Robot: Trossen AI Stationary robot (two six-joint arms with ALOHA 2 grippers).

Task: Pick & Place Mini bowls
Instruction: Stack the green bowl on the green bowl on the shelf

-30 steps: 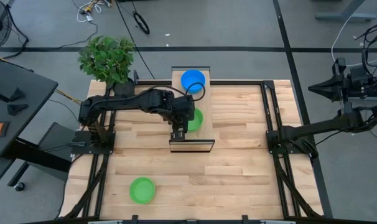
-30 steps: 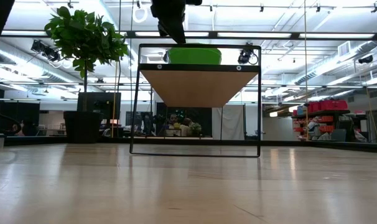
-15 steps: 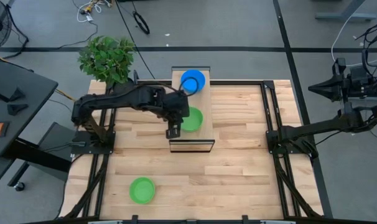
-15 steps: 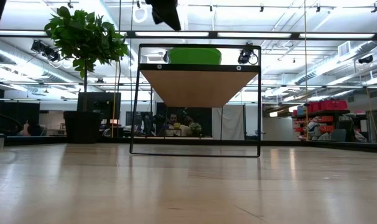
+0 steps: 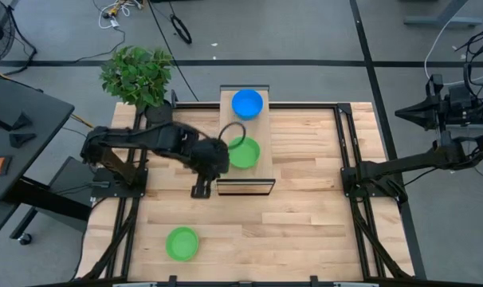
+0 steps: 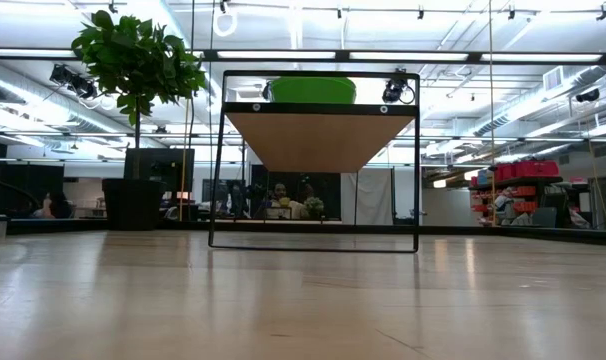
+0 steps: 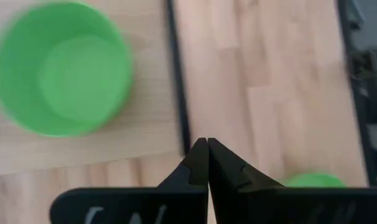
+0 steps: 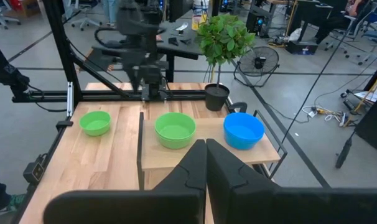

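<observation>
Slatted wood table (image 5: pixel 305 207) bears round, smooth green bowl (image 5: pixel 182 243).

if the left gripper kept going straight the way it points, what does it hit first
Most likely the bare wooden table top. The left gripper, jaws shut, points down just beside the raised wooden shelf, short of the small round green plastic bowl on the table.

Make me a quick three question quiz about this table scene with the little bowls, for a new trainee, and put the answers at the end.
1. True or false: the left gripper holds a bowl.
2. How many bowls sit on the raised shelf?
3. Where is the lone green bowl? A on the shelf; B on the tabletop; C in the right gripper.

Key: 1 false, it is shut on nothing. 2 two: a blue bowl and a green one. 3 B.
</observation>
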